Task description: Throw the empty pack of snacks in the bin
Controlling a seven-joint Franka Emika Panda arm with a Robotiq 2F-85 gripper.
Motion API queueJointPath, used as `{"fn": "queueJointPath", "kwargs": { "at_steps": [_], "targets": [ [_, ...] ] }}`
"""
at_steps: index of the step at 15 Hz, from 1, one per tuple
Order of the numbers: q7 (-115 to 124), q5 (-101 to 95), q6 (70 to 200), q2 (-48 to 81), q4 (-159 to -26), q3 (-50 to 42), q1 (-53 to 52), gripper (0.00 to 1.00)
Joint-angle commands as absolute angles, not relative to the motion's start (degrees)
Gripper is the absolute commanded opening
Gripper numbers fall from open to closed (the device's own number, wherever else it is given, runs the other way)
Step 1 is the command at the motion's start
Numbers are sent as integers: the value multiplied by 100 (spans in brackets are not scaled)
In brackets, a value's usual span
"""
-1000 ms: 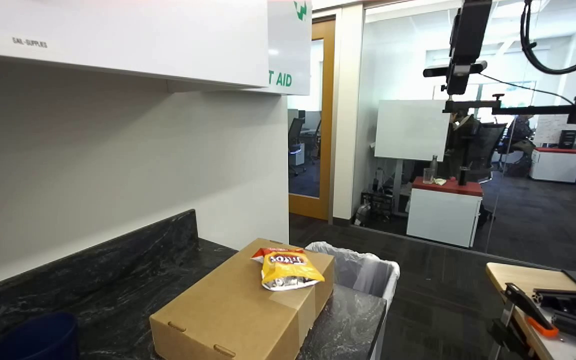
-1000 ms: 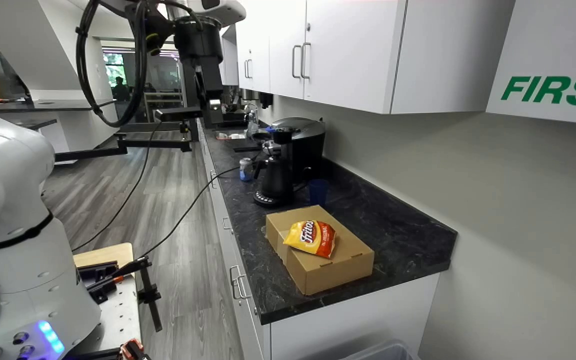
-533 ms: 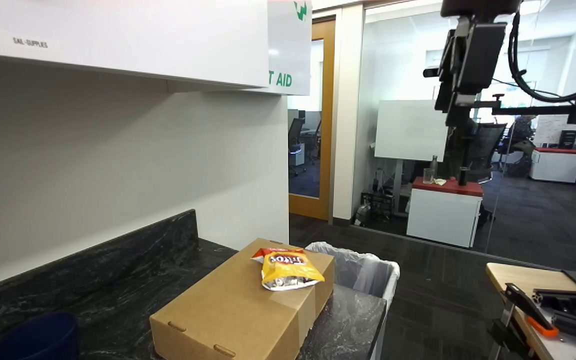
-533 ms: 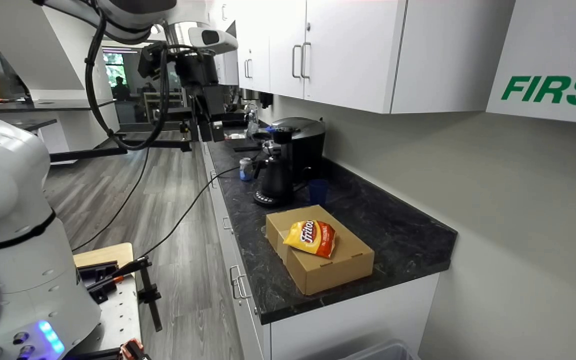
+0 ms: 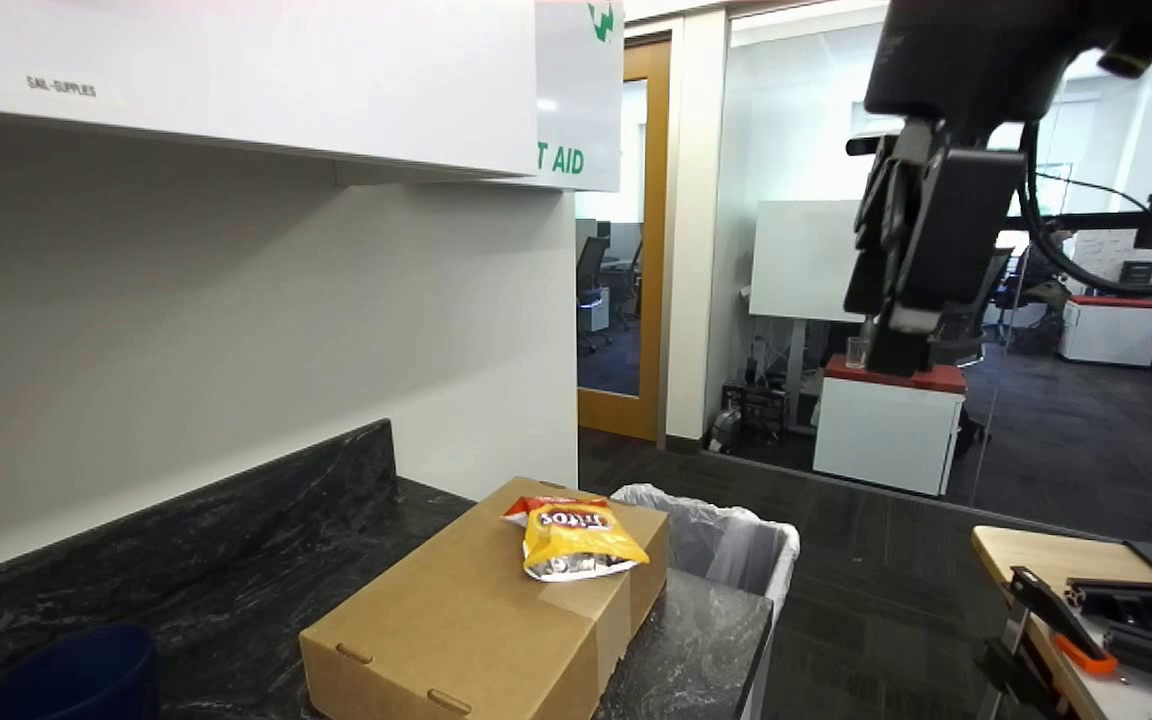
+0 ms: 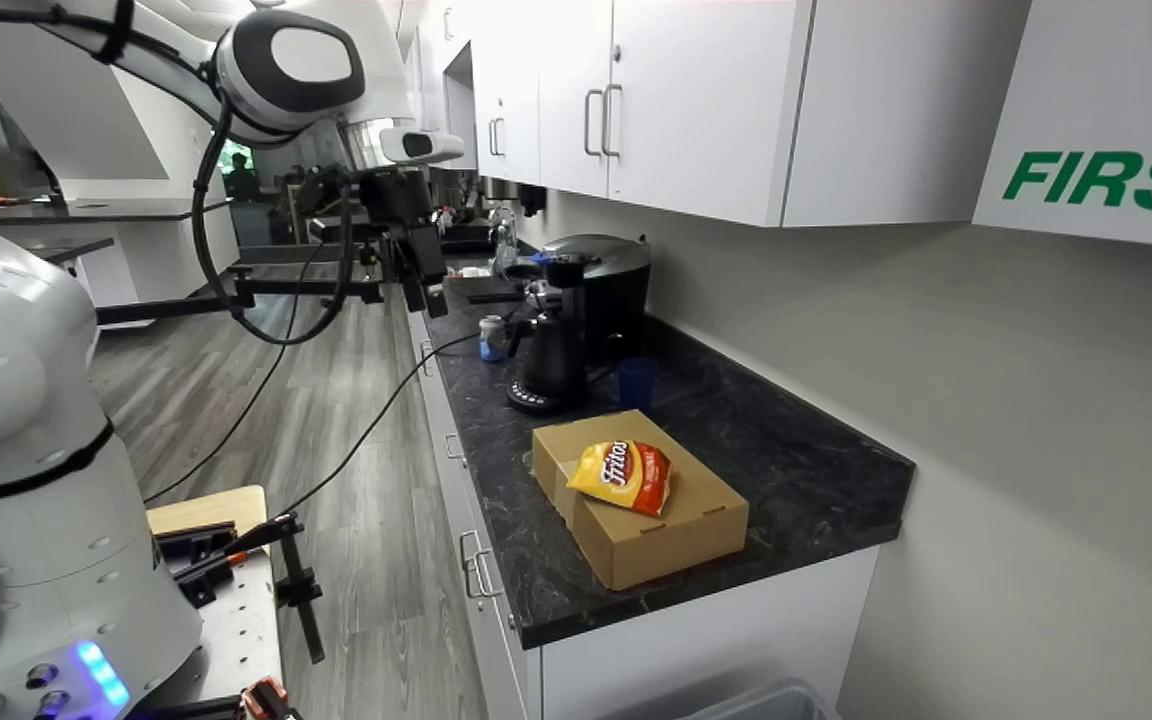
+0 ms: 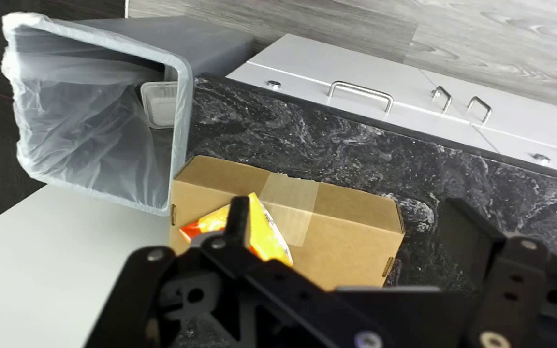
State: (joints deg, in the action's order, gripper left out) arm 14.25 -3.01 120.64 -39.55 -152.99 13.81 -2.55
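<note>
The yellow and red snack pack lies on top of the brown cardboard box, which rests on the dark counter. In the wrist view a finger partly covers the pack. The bin stands at the counter's end, lined with a clear bag; a clear plastic tray lies inside. My gripper is open, its fingers wide apart with nothing held between them. In both exterior views the gripper hangs in the air well above counter height, off to the side of the box and pack.
White cupboards overhang the counter. A black kettle, a coffee machine, a can and a blue cup stand farther along it. A wall runs behind.
My gripper has come down, drawn closer in an exterior view, and tilted slightly. The pack, box and bin have stayed in place.
</note>
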Motion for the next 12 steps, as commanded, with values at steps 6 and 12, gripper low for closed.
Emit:
{"fn": "queueJointPath", "kwargs": {
  "at_steps": [6,12],
  "targets": [
    [3356,-1107,13199,-2205,-14567,2111,27,100],
    [3506,-1531,13198,-1447,-14019,1743,211,100]
  ]
}}
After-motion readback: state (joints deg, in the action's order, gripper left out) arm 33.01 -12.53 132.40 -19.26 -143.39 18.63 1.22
